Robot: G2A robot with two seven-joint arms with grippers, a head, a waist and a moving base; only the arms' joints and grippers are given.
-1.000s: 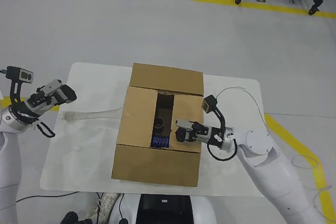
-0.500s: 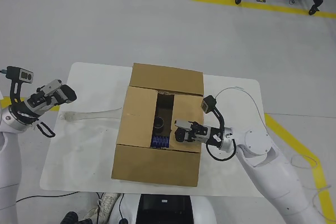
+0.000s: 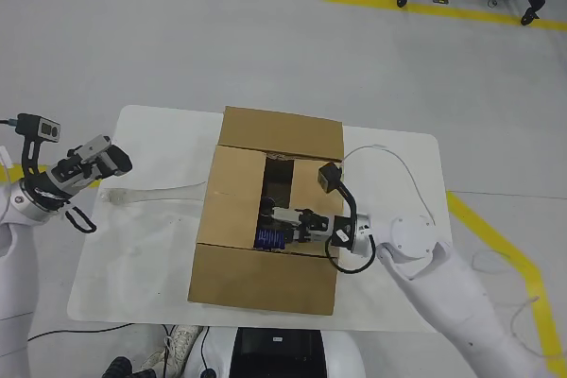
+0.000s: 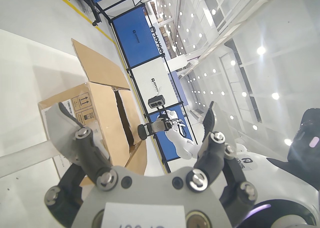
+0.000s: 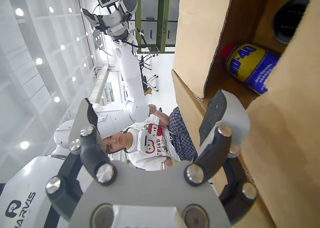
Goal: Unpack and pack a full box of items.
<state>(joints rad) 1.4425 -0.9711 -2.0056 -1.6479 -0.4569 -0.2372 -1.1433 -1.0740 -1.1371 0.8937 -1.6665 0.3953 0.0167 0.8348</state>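
Looks like unpack, first pick: right gripper (image 3: 276, 215) spread, empty, at the flap gap of the box (image 3: 265, 279) mid-table, spray can (image 5: 250, 69) inside; left gripper (image 3: 118, 159) spread, well left; next probably dip in, straddle can.

A brown corrugated cardboard box (image 3: 263, 279) looks matt and papery, with rough, torn flap edges. The blue and yellow metal spray can (image 5: 250, 69) is glossy, and its cap is red plastic. The white table (image 3: 142, 274) is smooth and matt. The right gripper (image 5: 153, 100) has grey metal fingers (image 5: 212, 111) with black ribbed pads.
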